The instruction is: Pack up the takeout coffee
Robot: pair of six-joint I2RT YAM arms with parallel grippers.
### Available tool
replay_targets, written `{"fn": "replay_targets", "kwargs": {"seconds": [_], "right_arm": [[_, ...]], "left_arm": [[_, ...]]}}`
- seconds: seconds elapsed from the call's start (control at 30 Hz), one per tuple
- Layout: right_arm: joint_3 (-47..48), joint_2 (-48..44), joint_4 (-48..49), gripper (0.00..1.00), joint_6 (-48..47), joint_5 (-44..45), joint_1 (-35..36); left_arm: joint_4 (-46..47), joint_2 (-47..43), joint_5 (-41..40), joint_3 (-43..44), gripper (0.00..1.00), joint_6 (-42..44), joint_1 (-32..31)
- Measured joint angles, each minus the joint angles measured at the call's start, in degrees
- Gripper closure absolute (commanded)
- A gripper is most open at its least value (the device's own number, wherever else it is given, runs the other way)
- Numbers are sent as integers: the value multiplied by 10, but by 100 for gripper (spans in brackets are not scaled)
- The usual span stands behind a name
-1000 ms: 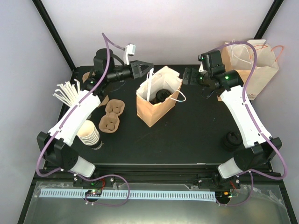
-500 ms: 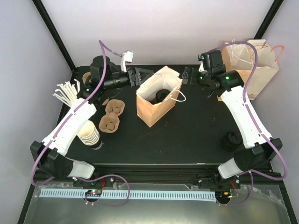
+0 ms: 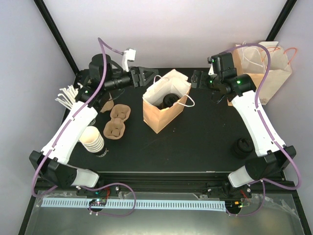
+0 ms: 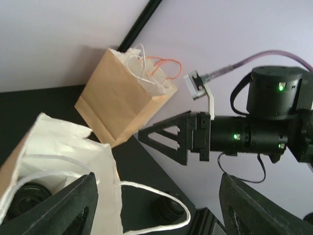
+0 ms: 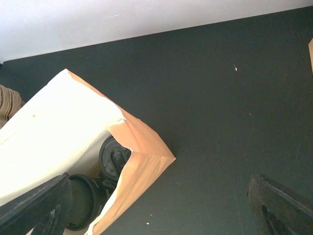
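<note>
A brown paper bag [image 3: 161, 110] stands open mid-table with black-lidded takeout coffee cups [image 3: 169, 100] inside. In the right wrist view two black lids [image 5: 113, 156] show inside the bag [image 5: 139, 169]. Another lidded takeout coffee [image 3: 243, 147] stands on the table at the right. My left gripper [image 3: 145, 77] is open just left of the bag's top. In its wrist view the bag's white handle [image 4: 161, 193] loops loosely between the fingers [image 4: 66, 205], untouched. My right gripper [image 3: 197, 79] hangs open to the right of the bag, holding nothing.
A second paper bag [image 3: 264, 63] stands at the back right. Brown pulp carriers [image 3: 117, 120], a stack of lidless white cups [image 3: 93, 139] and white sticks [image 3: 68, 95] lie along the left side under my left arm.
My left gripper has opened and drawn back to the left, away from the bag's top. The bag's handle now hangs free. The right arm has barely moved.
</note>
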Motion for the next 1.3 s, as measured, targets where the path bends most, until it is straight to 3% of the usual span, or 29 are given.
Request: {"fn": "replay_targets", "kwargs": {"seconds": [0.13,0.27,0.37,0.43,0.5,0.83,1.03,1.3], "right_arm": [[0,0,0,0,0,0,0],[0,0,-1,0,0,0,0],[0,-1,-2,0,0,0,0],[0,-1,-2,0,0,0,0],[2,-1,-5,0,0,-4,0],[48,2,-25,0,0,-33,0],[58,7,-29,0,0,-40,0],[58,12,-37,0,0,-44,0]], "left_arm": [[-56,0,-7,40,33,16,32],[-167,0,-46,96,43,45,110],[-252,-7,-103,106,42,71,191],[-296,-12,-136,94,34,84,240],[-327,-13,-172,82,32,97,266],[-442,77,-331,93,26,162,272],[-523,182,-412,189,30,216,269],[-546,225,-478,195,38,278,253]]}}
